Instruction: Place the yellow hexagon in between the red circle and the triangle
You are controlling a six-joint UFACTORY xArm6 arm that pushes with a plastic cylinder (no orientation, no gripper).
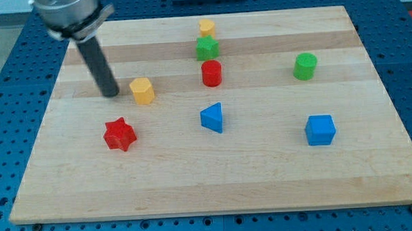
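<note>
- The yellow hexagon (142,91) sat on the wooden worktop (278,175), left of centre, well apart from the gap it was meant for.
- My tip (111,94) stood just beside the hexagon on the view's left, close but whether touching I could not tell.
- The tool was a plain rod with nothing to open or close, and it gripped nothing; it could only shove.
- The red circle (212,73) stood to the view's right of the hexagon, and the blue triangle (212,119) lay below the circle, with a bare strip between them.
- The hexagon looked small, light and stiff, likely to slide easily on smooth wood and to spin off if struck off-centre.
- Best contact, I judged, was square on its left flat face, pushing rightward and slightly down.
- The red star (120,134), green star (207,48), a second yellow block (207,26), green cylinder (305,66) and blue cube (321,130) stood clear of that line.
</note>
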